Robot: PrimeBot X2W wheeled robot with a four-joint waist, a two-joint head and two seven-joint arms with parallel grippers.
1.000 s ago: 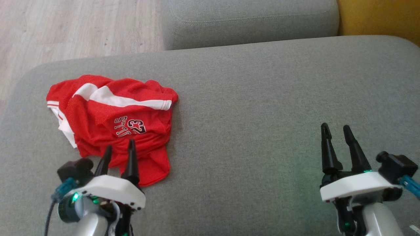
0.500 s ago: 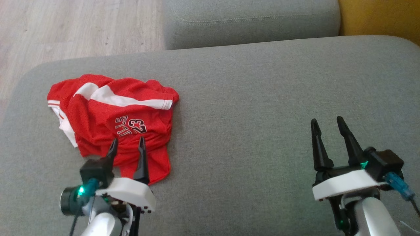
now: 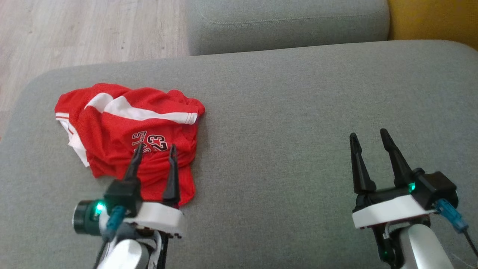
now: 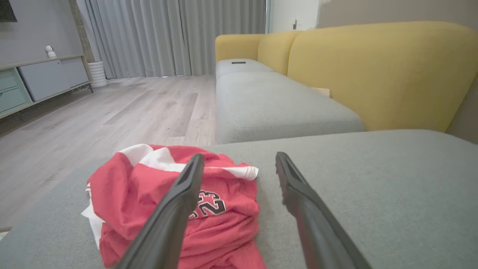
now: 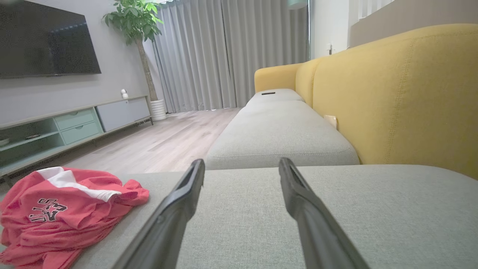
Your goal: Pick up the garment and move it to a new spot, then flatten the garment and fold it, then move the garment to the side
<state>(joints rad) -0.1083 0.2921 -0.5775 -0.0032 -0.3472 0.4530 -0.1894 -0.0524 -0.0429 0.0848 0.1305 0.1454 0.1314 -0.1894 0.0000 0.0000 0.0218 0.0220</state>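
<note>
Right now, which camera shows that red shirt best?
The head view: it looks down on nearly the whole crumpled red shirt, stripe and number included. The left wrist view has a finger across it; the right wrist view cuts it off at the edge.

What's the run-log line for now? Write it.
garment: crumpled on sofa cushion | left end effector: open, by garment | right end effector: open, empty

A wide grey seat cushion [image 3: 298,112] spreads across the head view, with a second grey cushion [image 3: 287,22] beside it at 12 o'clock and pale wooden floor [image 3: 86,30] at 10 o'clock. In the right wrist view a yellow backrest [image 5: 403,101] rises at 3 o'clock, grey curtains [image 5: 231,52] hang at 12, and a dark television [image 5: 44,41] is at 10.
</note>
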